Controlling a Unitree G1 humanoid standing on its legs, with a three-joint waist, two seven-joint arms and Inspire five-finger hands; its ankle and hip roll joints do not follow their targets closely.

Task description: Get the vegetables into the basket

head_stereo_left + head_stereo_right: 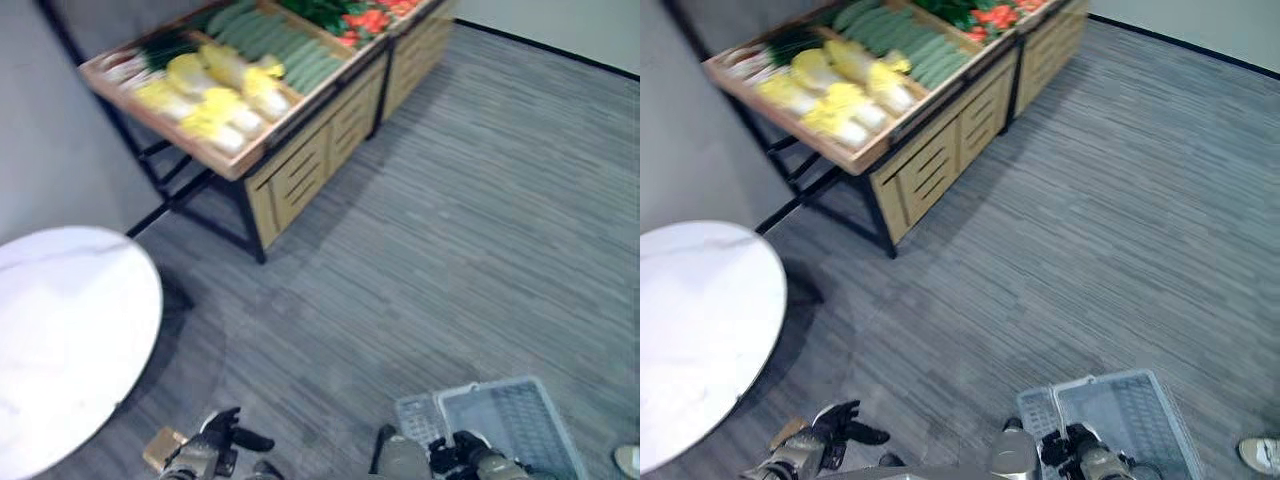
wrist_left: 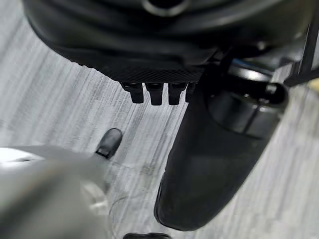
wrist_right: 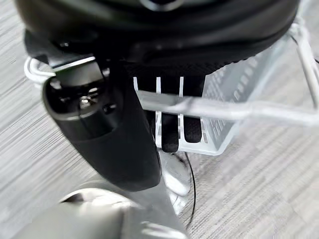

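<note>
From the left eye view we judge the step in hand to be the approach: we carry the basket (image 1: 515,425) toward the produce stand (image 1: 290,170), which is well apart from us across the grey floor (image 1: 480,210). To do this well we should keep the basket level and stop with the tray's front edge within reach. The vegetables are in the stand's sloped wooden tray: pale yellow cabbages (image 1: 215,95) nearest, green cucumbers (image 1: 285,45) beyond them, red produce (image 1: 365,20) at the far end. The basket looks empty. A round white table (image 1: 65,330) is at our left.

In the right eye view the left robot hand (image 1: 835,425) hangs low with fingers relaxed, holding nothing.

The left wrist view shows its fingers (image 2: 154,92) short and straight over bare floor.

In the right wrist view the right robot hand (image 3: 169,124) has its fingers curled over the basket's wire handle (image 3: 224,109), gripping it; nothing lies inside the mesh.
</note>
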